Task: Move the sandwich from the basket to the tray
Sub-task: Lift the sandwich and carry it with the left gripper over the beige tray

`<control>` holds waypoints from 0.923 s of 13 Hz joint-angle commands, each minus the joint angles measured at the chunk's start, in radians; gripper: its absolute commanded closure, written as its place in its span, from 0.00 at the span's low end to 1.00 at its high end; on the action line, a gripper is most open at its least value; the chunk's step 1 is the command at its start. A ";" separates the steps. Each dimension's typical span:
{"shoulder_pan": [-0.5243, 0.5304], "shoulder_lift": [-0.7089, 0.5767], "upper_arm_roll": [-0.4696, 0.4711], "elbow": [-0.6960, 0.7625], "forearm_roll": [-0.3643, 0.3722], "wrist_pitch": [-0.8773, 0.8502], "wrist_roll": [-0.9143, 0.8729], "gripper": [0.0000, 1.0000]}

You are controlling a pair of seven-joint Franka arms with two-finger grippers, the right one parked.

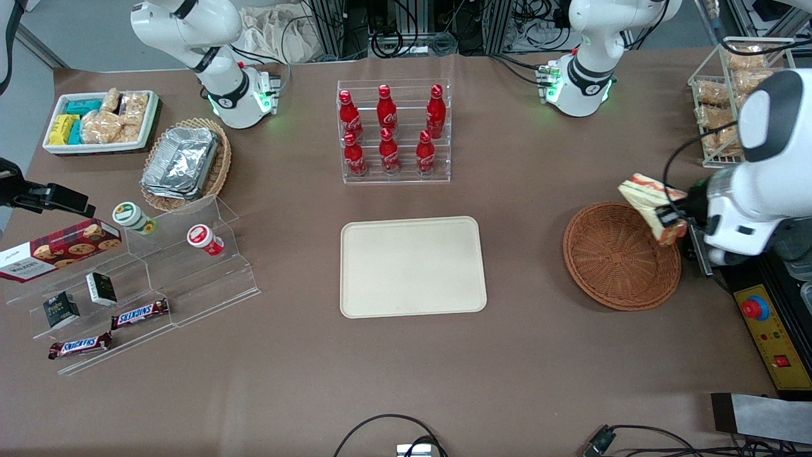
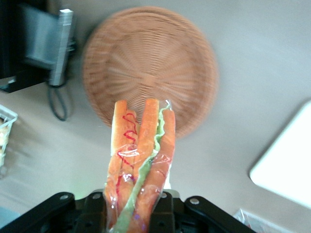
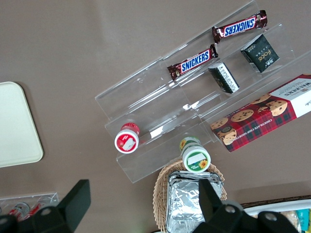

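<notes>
End effector [image 1: 671, 223], right of frame, grips the sandwich [image 1: 650, 197] above the basket [image 1: 618, 257] rim, apparently lifted clear for carrying to the tray [image 1: 412, 266] at centre.

"SNICKERS" is printed in blue on white on two brown candy bars [image 3: 193, 62] [image 3: 240, 26] laid on the clear acrylic step display [image 3: 160, 97]. "WALKERS" is read on the red tartan cookie box [image 3: 265, 119], beside pictured chocolate-chip cookies. A small dark box [image 3: 260, 53] on the display carries white lettering that cannot be read with certainty. White script resembling the Coca-Cola logo is seen on the six red bottles [image 1: 388, 130] in the clear rack. No other text is legible.
</notes>
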 commanded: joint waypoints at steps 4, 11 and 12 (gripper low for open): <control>-0.196 0.223 -0.140 0.180 0.017 -0.005 -0.074 1.00; -0.358 0.464 -0.137 0.197 0.052 0.361 -0.202 1.00; -0.364 0.490 -0.137 0.193 0.074 0.404 -0.215 1.00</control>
